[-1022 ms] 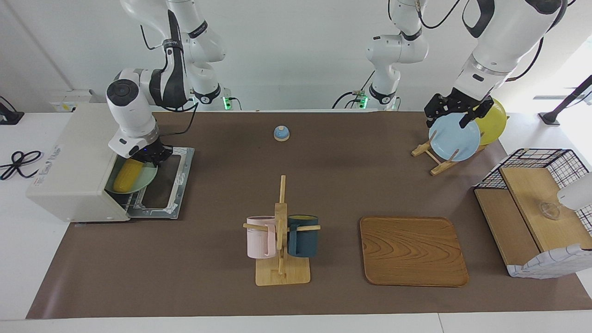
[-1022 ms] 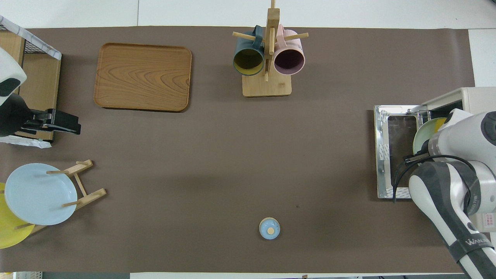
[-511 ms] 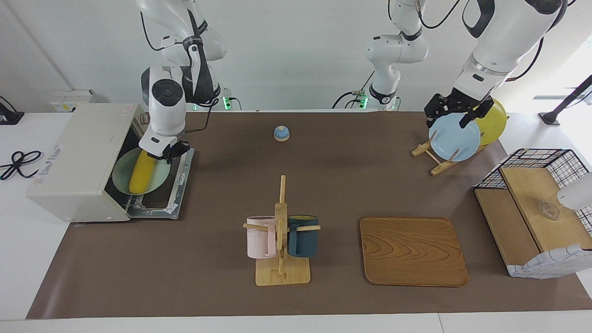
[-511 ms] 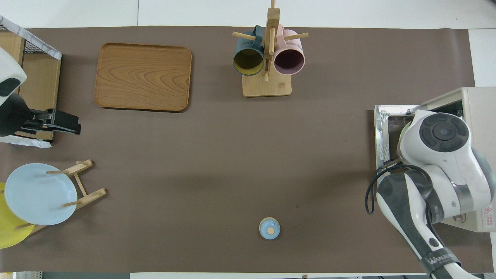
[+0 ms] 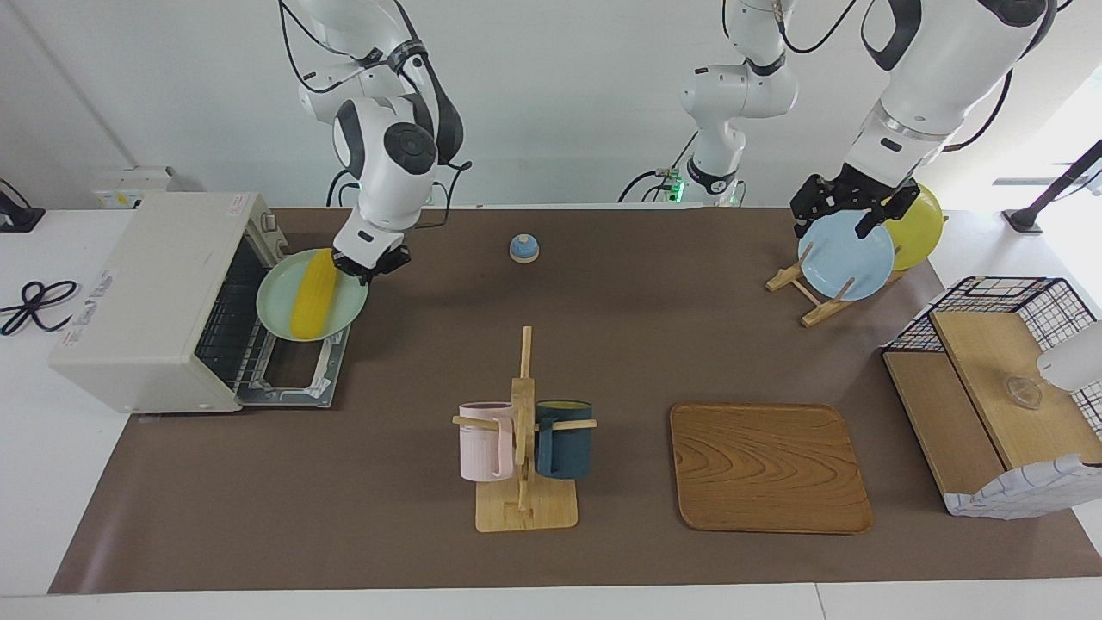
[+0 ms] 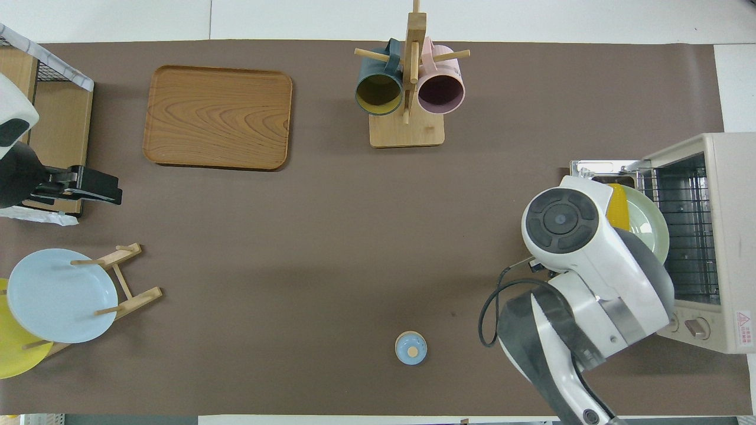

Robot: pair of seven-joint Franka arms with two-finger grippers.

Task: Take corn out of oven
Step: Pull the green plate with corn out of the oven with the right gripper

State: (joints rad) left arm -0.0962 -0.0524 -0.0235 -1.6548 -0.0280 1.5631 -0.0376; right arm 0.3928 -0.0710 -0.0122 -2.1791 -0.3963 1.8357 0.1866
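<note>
Corn (image 5: 313, 294) lies lengthwise on a pale green plate (image 5: 343, 305), raised over the oven's (image 5: 155, 301) dropped door, clear of the wire rack. The right gripper (image 5: 370, 261) is clamped on the plate's rim at about 2 o'clock of the plate in the facing view. The oven stands open at the right arm's end of a brown mat (image 5: 603, 551) laid on a white table, with a plain white wall at 12 o'clock. The left gripper (image 5: 848, 215) waits over a blue plate (image 5: 845, 256) in a wooden rack; its fingers are wide apart. Mid-mat stand a mug tree (image 5: 523, 430) and a wooden tray (image 5: 766, 468), with a small blue bell (image 5: 523, 248) nearer the robots.
</note>
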